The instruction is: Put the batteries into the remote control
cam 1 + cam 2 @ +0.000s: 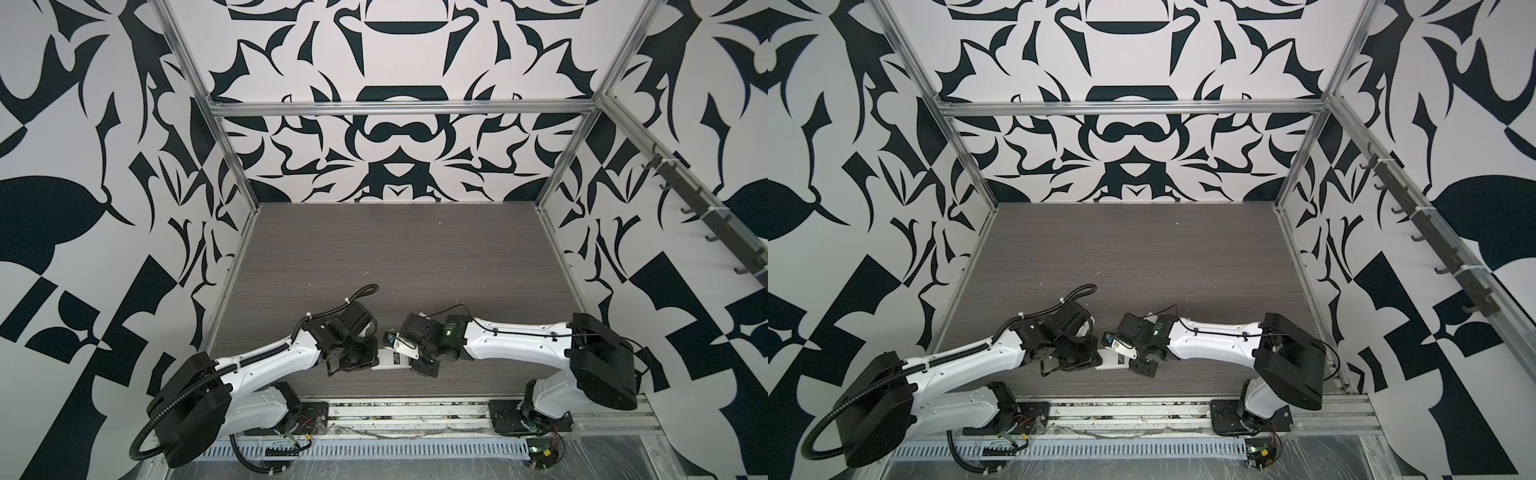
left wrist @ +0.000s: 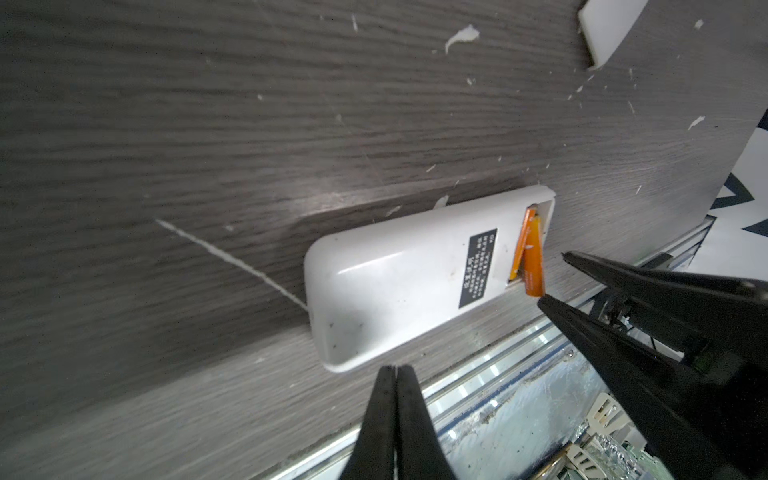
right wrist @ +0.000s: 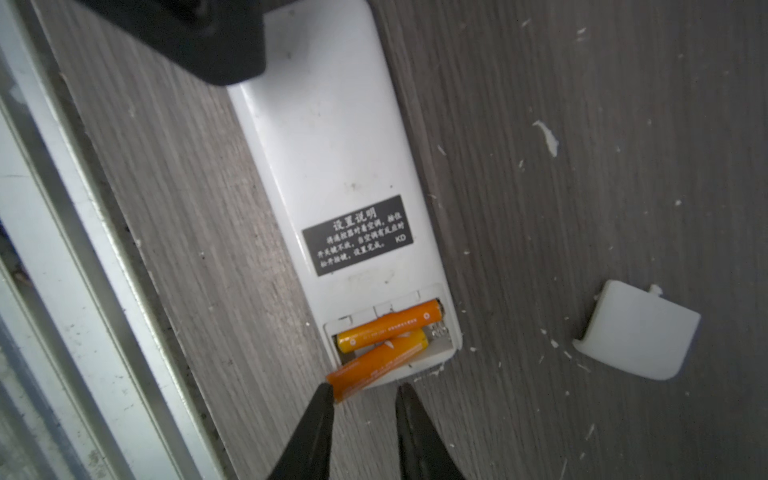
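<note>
The remote control (image 3: pixel 332 145) lies white back up near the table's front edge, its battery bay uncovered; it also shows between the two wrists in both top views (image 1: pixel 388 359) (image 1: pixel 1111 359). One orange battery (image 3: pixel 390 326) lies seated in the bay. The other battery (image 3: pixel 374 361) lies askew, one end in the bay and the other sticking out over the remote's edge (image 2: pixel 534 266). My right gripper (image 3: pixel 366 390) is open, with one fingertip (image 3: pixel 328 392) against the protruding battery end. My left gripper (image 2: pixel 395 370) is shut and empty, at the remote's opposite end.
The loose white bay cover (image 3: pixel 636 332) lies on the table beside the remote's bay end. White flecks (image 3: pixel 548 137) dot the dark wood-grain tabletop. A metal rail (image 3: pixel 62 249) runs along the table's front edge, close alongside the remote.
</note>
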Available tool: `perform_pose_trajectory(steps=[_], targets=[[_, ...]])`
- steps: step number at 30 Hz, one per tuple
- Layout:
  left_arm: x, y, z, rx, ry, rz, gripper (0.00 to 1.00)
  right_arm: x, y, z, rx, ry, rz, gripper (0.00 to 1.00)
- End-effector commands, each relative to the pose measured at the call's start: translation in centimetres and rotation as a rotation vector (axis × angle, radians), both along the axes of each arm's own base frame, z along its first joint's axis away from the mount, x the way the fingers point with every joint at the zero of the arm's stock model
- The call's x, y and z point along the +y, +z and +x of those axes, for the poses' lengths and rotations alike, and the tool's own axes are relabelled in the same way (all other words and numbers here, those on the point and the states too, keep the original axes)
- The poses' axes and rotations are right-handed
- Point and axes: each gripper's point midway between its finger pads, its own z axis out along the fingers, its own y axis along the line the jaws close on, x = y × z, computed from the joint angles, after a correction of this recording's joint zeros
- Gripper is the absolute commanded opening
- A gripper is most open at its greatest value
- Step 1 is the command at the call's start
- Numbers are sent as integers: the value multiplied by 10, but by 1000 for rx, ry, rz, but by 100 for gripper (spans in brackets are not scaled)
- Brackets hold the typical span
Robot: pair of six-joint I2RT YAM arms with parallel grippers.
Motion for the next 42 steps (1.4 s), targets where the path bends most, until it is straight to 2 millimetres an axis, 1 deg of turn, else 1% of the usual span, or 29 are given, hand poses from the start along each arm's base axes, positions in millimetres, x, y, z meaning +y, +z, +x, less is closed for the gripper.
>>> perform_pose_trajectory(steps=[1, 11, 19, 24, 37, 42], targets=[[4, -3, -3, 13, 10, -3, 7, 5, 8, 4, -24, 9, -1, 30], [5, -5, -4, 18, 8, 3, 7, 3, 5, 5, -26, 14, -16, 26], [13, -17, -7, 35, 11, 54, 6, 3, 1, 4, -18, 17, -28, 22], [14, -22, -9, 46, 11, 57, 4, 3, 2, 5, -23, 12, -24, 19], [15, -23, -10, 40, 16, 49, 2, 5, 1, 9, -31, -18, -28, 16], [16, -22, -10, 39, 18, 47, 2, 3, -4, 12, -42, -21, -55, 15]])
